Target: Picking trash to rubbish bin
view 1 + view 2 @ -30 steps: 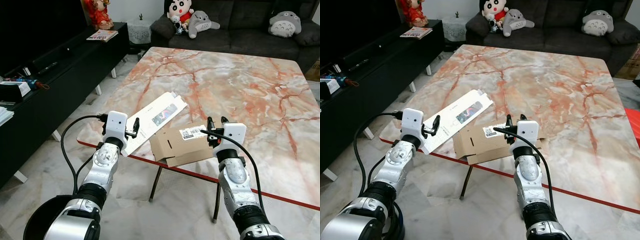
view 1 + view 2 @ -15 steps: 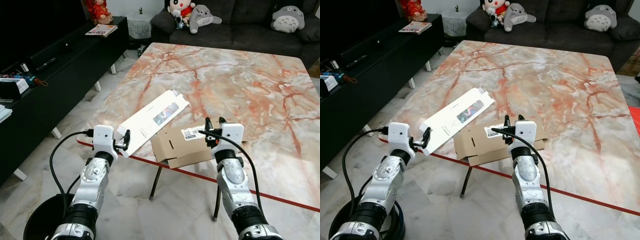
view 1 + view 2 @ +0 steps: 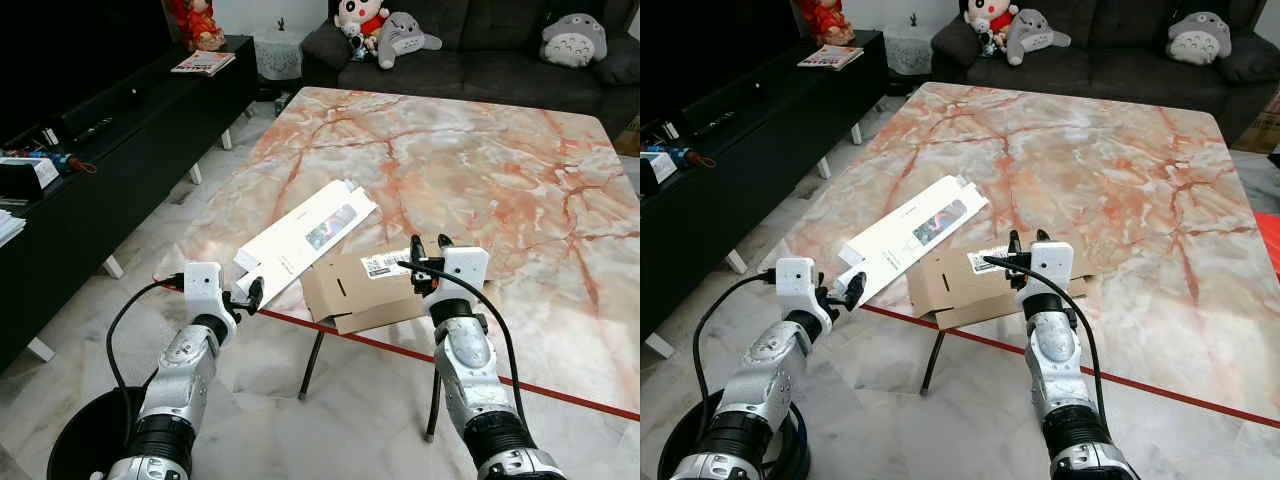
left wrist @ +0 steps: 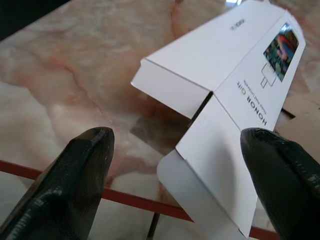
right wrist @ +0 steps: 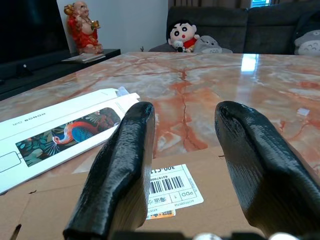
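Note:
A white flattened carton lies at the near left of the marble table, its end jutting over the red edge. Beside it, a flattened brown cardboard box with a barcode label rests on the near edge. My left gripper hangs open just off the table edge, facing the white carton's near end, with its fingers apart on either side. My right gripper stands open just above the brown box, over its label. A black rubbish bin sits on the floor below my left arm.
A long black TV cabinet runs along the left. A dark sofa with plush toys stands behind the table. The table's metal legs reach down to the pale marble floor in front of me.
My left gripper has dropped and pulled back from over the white carton's near end to just off the table edge. The right gripper has stayed over the brown box.

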Available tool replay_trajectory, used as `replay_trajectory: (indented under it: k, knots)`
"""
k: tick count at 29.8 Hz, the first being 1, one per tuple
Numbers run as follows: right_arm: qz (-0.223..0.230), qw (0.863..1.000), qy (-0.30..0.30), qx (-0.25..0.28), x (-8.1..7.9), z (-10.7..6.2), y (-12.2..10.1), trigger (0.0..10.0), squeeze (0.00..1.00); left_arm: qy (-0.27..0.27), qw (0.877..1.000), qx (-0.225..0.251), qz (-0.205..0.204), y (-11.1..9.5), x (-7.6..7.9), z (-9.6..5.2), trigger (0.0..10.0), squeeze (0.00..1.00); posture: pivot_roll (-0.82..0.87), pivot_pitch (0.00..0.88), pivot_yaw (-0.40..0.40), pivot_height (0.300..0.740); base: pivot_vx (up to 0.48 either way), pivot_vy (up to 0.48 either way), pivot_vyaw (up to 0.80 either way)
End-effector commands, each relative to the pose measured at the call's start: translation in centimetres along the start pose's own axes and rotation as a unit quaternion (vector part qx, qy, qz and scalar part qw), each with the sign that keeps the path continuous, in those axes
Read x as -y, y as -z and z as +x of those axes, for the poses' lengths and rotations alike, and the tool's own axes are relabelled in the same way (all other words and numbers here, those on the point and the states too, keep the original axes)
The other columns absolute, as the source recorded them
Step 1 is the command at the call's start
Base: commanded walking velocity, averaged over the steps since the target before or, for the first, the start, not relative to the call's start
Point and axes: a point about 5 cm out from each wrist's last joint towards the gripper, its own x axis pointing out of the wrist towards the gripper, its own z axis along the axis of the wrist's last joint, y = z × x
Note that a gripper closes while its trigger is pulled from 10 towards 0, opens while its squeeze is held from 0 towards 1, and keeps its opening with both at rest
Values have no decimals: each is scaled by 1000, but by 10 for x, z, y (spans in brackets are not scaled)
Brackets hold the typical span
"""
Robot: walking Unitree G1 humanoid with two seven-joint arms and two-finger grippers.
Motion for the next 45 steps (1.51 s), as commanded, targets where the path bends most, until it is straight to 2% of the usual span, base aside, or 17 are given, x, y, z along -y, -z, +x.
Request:
replay_trajectory:
  k: [1, 12, 20, 30, 31, 34, 35, 45]
  knots:
    - [1, 1000, -6, -1, -1, 3, -2, 10000, 0, -8, 1000, -9, -1, -4, -1, 5, 10000, 0, 197, 44, 7, 740, 0, 0, 0]
    - [0, 1000, -7, -3, -2, 3, -1, 10000, 0, 6, 995, -26, -92, -11, 7, 16, 10000, 0, 193, 45, 8, 740, 0, 0, 0]
    - [-1, 1000, -7, -3, -2, 3, -2, 10000, 0, 17, 994, -37, -104, -10, 11, 18, 10000, 0, 189, 43, 8, 740, 0, 0, 0]
    - [0, 1000, -6, -3, -2, 3, -1, 10000, 0, 18, 993, -59, -96, -4, 12, 18, 10000, 0, 185, 30, 17, 740, 0, 0, 0]
    - [0, 1000, -6, -3, -2, 3, -1, 10000, 0, 19, 993, -60, -96, -4, 12, 18, 9020, 0, 185, 30, 17, 740, 0, 0, 0]
    - [0, 1000, -6, -3, -3, 3, -1, 10000, 0, 20, 993, -61, -96, -4, 12, 19, 9020, 0, 185, 30, 17, 740, 0, 0, 0]
    - [0, 1000, -6, -3, -3, 3, -1, 10000, 0, 22, 993, -60, -96, -4, 13, 19, 0, 0, 182, 22, 22, 740, 0, 0, 0]
    - [3, 1000, -2, -4, -4, 2, 0, 10000, 0, 32, 993, -63, -96, -4, 17, 20, 0, 0, 179, 7, 30, 740, 0, 0, 0]
